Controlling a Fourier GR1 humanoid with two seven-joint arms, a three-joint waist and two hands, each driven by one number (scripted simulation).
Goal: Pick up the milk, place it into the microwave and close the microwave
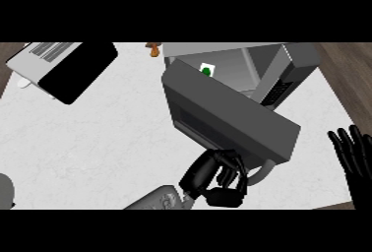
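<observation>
Both hands matter: left hand (215, 178), fingers curled against the microwave (240, 88) door (225, 115), should swing it smoothly past the milk (207, 69); right hand (356, 152) rests open-fingered beside the microwave.

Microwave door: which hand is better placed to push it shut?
The left hand: it is already at the open microwave door, fingers curled by its lower edge. The right hand rests open at the view's right edge, away from the door.

White milk carton (208, 69) with green mark sits inside grey microwave (291, 64), near back left of cavity. Microwave door (229, 115) dark grey, partly open, swung across the front, handle at its lower edge.
</observation>
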